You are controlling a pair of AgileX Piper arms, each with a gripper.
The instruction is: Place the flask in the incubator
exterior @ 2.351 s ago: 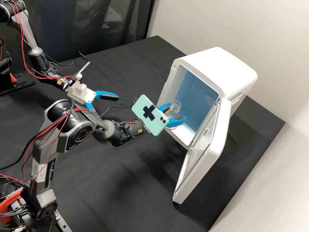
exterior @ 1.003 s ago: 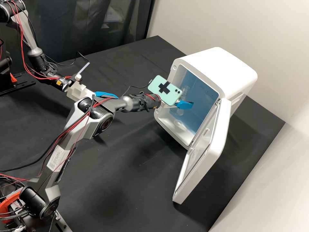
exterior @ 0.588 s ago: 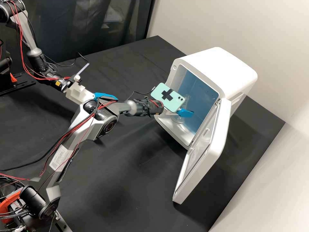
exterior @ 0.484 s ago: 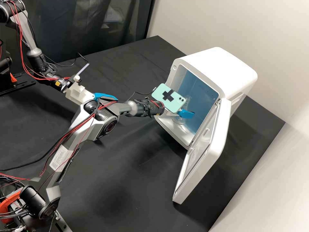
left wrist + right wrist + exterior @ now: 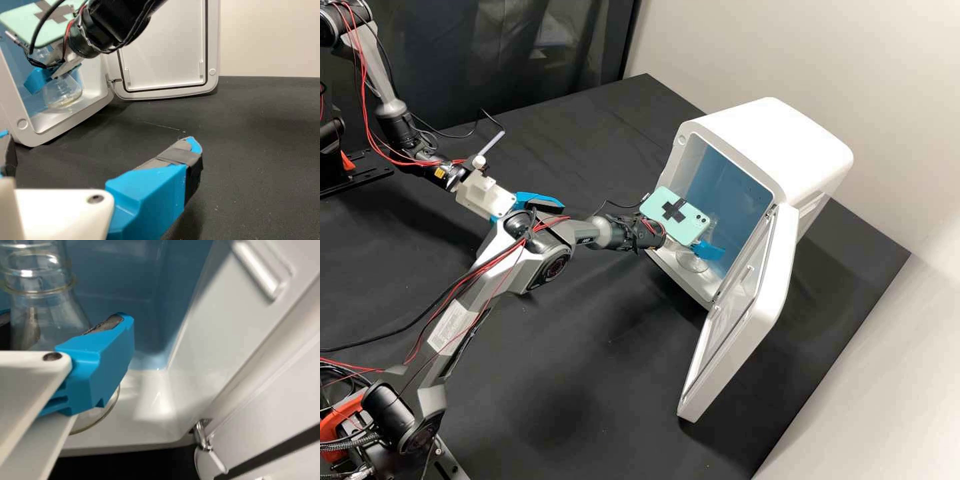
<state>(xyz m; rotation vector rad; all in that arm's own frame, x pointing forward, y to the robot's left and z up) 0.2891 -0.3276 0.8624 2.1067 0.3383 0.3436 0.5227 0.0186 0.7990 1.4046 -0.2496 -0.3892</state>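
High view | right arm outstretched | claw grips flask inside incubator

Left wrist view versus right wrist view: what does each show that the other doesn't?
Left wrist view: the inner face of the open door, the black bench, the mint phone on the right arm's wrist, and the left end effector, open over the bench. Right wrist view: the door's hinge and the neck of the flask close up. Both: the flask inside the incubator, the right end effector shut on it.
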